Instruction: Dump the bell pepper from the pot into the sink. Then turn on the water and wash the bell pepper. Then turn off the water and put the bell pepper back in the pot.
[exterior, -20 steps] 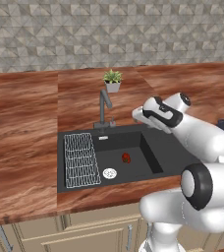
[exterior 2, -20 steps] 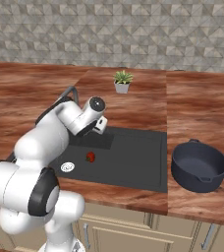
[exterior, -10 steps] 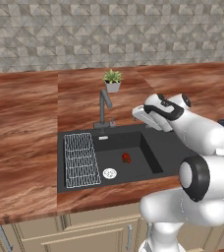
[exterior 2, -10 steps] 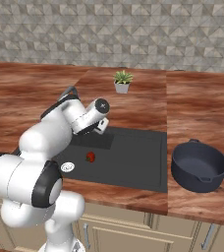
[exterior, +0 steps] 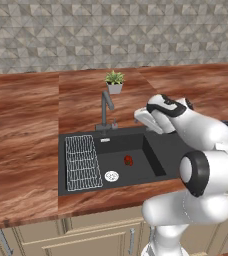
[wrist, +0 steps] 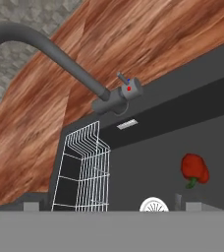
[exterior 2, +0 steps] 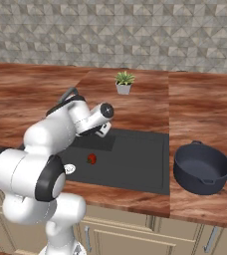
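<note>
One wide-open, empty gripper hangs at 3 o'clock of the faucet, so it may knock the handle askew while the bell pepper sits unwashed on the sink floor

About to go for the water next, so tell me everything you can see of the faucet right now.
The faucet is dark grey and looks like matte metal. An upright post rises from a base on the back ledge of the sink, and its spout bends forward over the basin. In the hand view a small handle with red and blue dots sits on the base. No stream runs from the spout. Nothing touches it; the gripper hangs off to one side, apart from it.
</note>
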Robot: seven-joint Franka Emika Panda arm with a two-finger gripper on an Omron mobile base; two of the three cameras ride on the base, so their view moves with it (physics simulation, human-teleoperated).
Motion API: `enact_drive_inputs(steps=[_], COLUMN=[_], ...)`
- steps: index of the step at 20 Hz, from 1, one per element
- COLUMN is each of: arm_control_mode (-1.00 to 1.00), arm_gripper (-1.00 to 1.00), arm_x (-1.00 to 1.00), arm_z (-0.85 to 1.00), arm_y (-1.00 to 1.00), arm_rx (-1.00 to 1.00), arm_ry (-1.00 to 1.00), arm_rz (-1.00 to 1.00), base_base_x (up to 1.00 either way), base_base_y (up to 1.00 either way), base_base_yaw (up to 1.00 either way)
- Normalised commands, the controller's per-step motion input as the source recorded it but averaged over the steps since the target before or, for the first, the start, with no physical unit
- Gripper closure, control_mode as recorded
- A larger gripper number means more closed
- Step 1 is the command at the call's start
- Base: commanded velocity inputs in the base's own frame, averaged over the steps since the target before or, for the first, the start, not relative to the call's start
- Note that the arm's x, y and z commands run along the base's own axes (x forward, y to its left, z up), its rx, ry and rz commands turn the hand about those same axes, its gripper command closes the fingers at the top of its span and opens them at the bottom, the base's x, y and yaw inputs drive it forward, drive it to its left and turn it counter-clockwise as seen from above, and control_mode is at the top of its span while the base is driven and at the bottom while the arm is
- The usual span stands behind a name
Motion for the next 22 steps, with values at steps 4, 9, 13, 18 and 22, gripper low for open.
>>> enact_drive_inputs(steps=[4,9,13,18,22], arm_control_mode=[-1.00,-1.00,-1.00,-1.00,-1.00], arm_gripper=[-1.00,-1.00,-1.00,-1.00,-1.00], arm_x=[0.11,0.09,0.14,0.15,0.22], arm_z=[-0.10,-0.03,-0.06,-0.04,-0.11], arm_y=[0.04,0.08,0.13,0.14,0.10], arm_rx=[0.05,0.03,0.00,0.00,0.00], arm_ry=[-0.02,-0.03,-0.05,-0.03,0.00], arm_rz=[0.00,0.00,0.00,0.00,0.00], base_base_x=[0.00,0.00,0.00,0.00,0.00], base_base_y=[0.00,0.00,0.00,0.00,0.00], base_base_yaw=[0.00,0.00,0.00,0.00,0.00])
